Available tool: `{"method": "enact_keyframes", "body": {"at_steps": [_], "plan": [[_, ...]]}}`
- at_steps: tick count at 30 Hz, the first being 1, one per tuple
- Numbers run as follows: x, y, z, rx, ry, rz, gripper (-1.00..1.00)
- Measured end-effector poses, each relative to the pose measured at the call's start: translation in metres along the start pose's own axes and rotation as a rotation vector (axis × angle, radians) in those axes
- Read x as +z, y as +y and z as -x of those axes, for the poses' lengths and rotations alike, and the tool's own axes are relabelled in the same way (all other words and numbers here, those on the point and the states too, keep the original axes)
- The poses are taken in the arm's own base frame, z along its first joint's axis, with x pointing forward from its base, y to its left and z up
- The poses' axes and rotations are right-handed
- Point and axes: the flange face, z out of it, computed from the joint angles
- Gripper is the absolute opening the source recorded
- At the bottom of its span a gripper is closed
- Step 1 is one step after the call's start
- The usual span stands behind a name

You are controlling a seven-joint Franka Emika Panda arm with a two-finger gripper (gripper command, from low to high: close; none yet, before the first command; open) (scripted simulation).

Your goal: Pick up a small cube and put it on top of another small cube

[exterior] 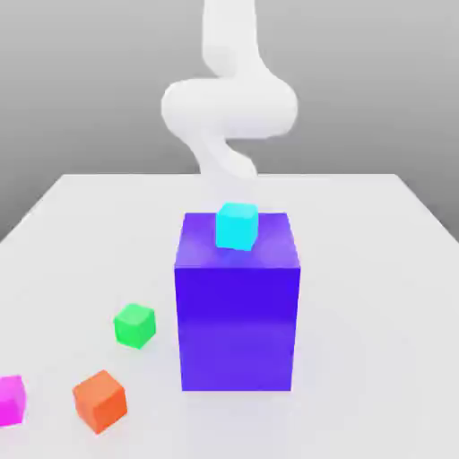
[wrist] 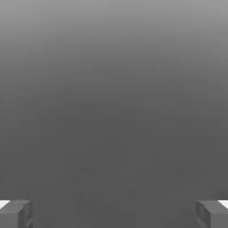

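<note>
Presently, the magenta cube [exterior: 11, 401] is being seen at the exterior view's left, near, and is being partly cut off by the edge. Just beside it, toward the right, the orange cube [exterior: 99, 402] is being supported by the table [exterior: 376, 359]; the green cube [exterior: 135, 325] is lying farther back. Well to the right, the cyan cube [exterior: 237, 226] is being carried on top of the blue block [exterior: 237, 327], with the arm [exterior: 229, 108] rising on the far side. The gripper [wrist: 114, 214] is being held wide open, and nothing is being gripped. Seemingly, the approach is being awaited: the magenta cube is needing to be reached and grasped before any stacking.
</note>
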Motion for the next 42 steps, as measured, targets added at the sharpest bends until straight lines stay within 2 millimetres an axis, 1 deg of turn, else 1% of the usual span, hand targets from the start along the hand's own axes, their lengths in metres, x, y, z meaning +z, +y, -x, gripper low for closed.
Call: {"method": "enact_keyframes", "body": {"at_steps": [3,5,8,11,16,19,21,24,28,29,33,34,39,40,42], "plan": [[0.055,0.018,-0.021,0.118,-0.023,0.083,0.0],[0.09,0.034,-0.033,0.195,-0.036,0.135,0.0],[0.14,0.063,-0.049,0.312,-0.052,0.214,0.0],[0.188,0.1,-0.062,0.431,-0.064,0.293,0.0],[0.261,0.173,-0.075,0.632,-0.078,0.425,0.0],[0.297,0.231,-0.08,0.768,-0.074,0.508,0.0],[0.32,0.266,-0.078,0.85,-0.075,0.561,0.0],[0.354,0.316,-0.066,0.96,-0.081,0.639,0.0],[0.389,0.391,-0.045,1.119,-0.078,0.747,0.0],[0.397,0.405,-0.039,1.142,-0.076,0.763,0.0],[0.438,0.44,-0.014,1.164,-0.075,0.778,0.0],[0.443,0.444,-0.011,1.165,-0.075,0.779,-1.0],[0.443,0.444,-0.011,1.164,-0.074,0.778,-1.0],[0.446,0.446,-0.009,1.165,-0.074,0.778,-1.0],[0.436,0.439,-0.016,1.165,-0.074,0.778,-1.0]]}}
